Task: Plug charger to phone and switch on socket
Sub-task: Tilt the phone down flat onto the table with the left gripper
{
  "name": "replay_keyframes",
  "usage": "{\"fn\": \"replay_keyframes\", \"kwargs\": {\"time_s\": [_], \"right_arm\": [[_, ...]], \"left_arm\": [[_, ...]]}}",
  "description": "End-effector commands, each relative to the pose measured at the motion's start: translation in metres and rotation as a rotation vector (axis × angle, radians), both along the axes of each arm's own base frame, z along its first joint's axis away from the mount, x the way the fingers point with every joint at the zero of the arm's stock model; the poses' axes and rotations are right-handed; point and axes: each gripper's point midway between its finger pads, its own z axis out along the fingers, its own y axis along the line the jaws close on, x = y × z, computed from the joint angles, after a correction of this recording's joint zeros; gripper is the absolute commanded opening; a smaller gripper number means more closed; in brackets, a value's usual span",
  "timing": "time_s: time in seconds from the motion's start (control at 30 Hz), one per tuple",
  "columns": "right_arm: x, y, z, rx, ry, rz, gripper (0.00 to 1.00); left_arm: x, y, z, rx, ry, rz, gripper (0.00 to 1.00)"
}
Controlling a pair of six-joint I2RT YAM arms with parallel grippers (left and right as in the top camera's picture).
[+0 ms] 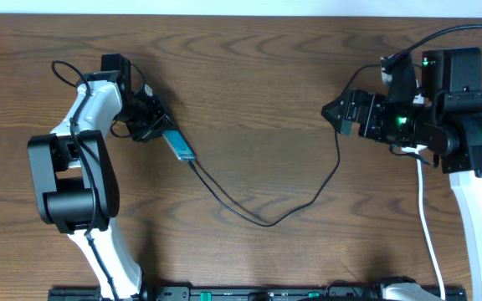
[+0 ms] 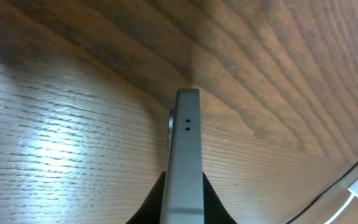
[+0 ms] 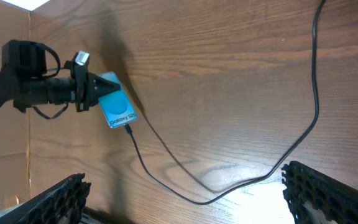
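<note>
Across the wooden table (image 1: 249, 67) the left gripper (image 1: 162, 129), at the left, is closed on one end of the phone (image 1: 179, 146), the right gripper (image 1: 335, 113) hangs at the right with fingers (image 3: 328, 193) spread wide and empty, and the charger (image 1: 258, 219) loops between, its plug tip (image 3: 129, 130) touching the phone's free end

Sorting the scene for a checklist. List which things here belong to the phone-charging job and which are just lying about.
Job: phone, in left gripper; black charger cable; white power-strip cord.
Just there: wooden table only.
</note>
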Motion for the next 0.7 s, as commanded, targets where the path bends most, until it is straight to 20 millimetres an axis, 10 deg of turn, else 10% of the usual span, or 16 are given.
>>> {"fn": "replay_keyframes", "kwargs": {"time_s": [0.0, 0.67], "right_arm": [[-0.003, 0.004, 0.005, -0.005, -0.023, 0.023, 0.99], [-0.004, 0.004, 0.005, -0.005, -0.020, 0.024, 0.99]], "left_arm": [[0.001, 0.004, 0.003, 0.029, -0.020, -0.035, 0.07], [-0.023, -0.004, -0.018, 0.049, 0.039, -0.075, 0.07]]}}
